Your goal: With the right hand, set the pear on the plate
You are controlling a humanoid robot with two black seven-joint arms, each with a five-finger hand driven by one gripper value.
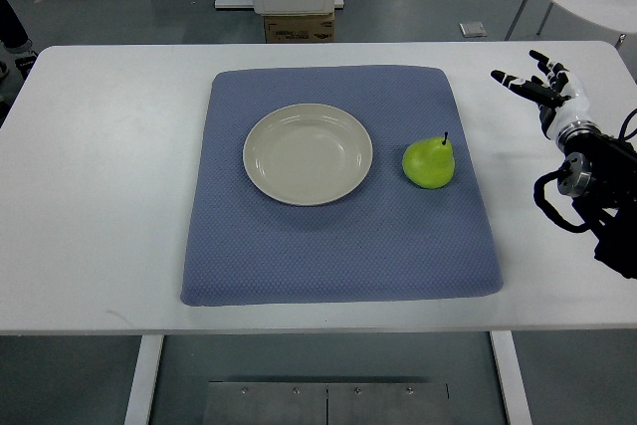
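While the pear lies on the blue mat just right of the plate, apart from it, its stem end points up and slightly right in the picture, toward the table's far edge. The right hand is over the table's right side, well apart from the pear, fingers spread, holding nothing.

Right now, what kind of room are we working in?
Probably a lab or test workspace: a plain white table with a blue mat staged under a plate and pear, on a grey concrete-looking floor.
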